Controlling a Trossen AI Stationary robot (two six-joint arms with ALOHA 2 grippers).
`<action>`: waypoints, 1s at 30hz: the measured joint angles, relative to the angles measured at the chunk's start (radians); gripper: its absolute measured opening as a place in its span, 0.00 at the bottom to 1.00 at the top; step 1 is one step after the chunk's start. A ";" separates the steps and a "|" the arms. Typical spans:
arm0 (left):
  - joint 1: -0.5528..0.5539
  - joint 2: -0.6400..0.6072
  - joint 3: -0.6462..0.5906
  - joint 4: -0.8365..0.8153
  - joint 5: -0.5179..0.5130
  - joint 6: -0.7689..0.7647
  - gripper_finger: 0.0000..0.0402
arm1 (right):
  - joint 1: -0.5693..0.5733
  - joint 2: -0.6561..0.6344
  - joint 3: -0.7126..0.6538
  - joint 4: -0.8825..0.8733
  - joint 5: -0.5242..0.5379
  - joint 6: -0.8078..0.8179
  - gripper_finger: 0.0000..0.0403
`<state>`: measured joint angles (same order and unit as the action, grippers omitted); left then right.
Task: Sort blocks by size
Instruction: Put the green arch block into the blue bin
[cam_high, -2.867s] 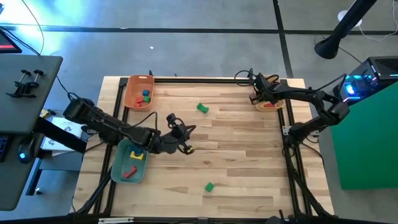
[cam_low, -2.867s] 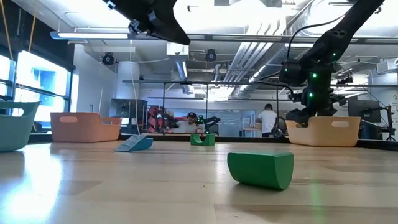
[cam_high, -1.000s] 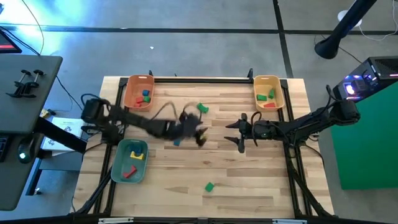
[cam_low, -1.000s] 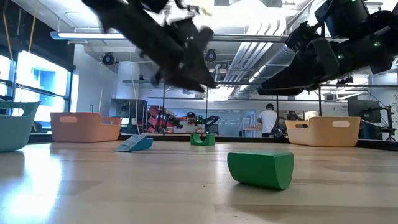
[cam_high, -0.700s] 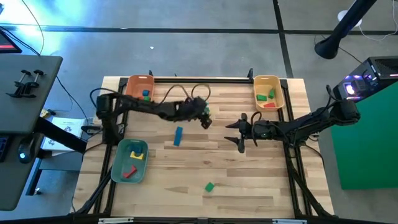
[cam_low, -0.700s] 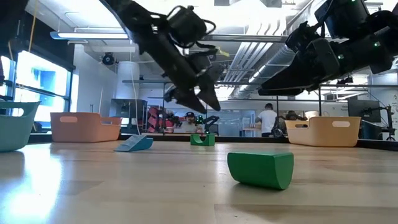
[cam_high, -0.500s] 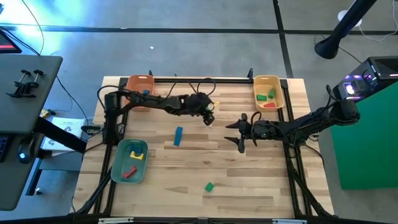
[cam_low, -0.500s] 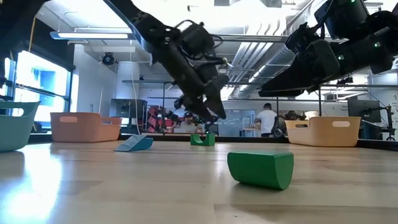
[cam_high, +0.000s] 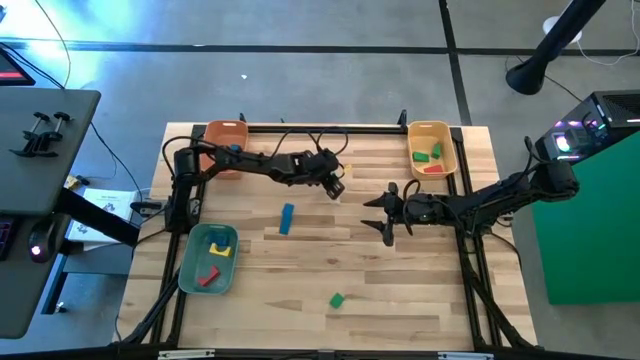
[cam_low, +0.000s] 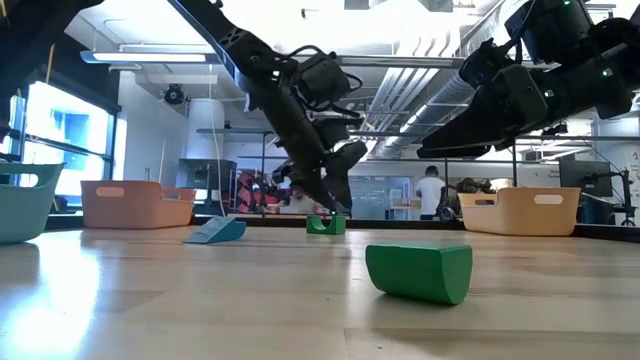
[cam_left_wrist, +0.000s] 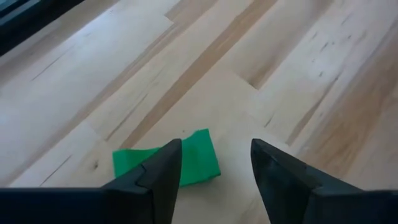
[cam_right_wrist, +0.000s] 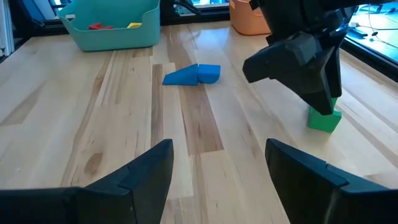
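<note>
Wooden tabletop (cam_high: 400, 290) holds three trays already holding several blocks, while four remain loose: a green block (cam_left_wrist: 166, 165) just below the left gripper's (cam_high: 335, 188) spread fingers, two blue blocks (cam_high: 287, 218) nearby, another green one (cam_high: 337, 299) farther off; right gripper (cam_high: 385, 211) waits open.

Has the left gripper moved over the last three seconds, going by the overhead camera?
Yes. The left gripper, open, went from beside the teal tray toward the table's far side, and now hangs over a green block, level with the orange tray.
</note>
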<state>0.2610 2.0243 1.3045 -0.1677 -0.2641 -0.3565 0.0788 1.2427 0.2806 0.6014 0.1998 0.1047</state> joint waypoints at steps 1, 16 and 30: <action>0.001 0.000 0.000 0.000 0.000 0.000 0.43 | 0.000 0.000 0.000 0.000 0.000 0.000 0.63; -0.045 0.055 0.000 0.034 -0.079 -0.061 0.36 | 0.000 0.000 0.001 -0.014 0.001 0.018 0.62; -0.064 0.139 0.002 0.168 -0.161 -0.052 0.35 | 0.000 0.001 0.001 -0.030 0.014 0.010 0.63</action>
<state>0.1971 2.1629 1.3060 0.0005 -0.4254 -0.4084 0.0788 1.2438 0.2812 0.5718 0.2134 0.1146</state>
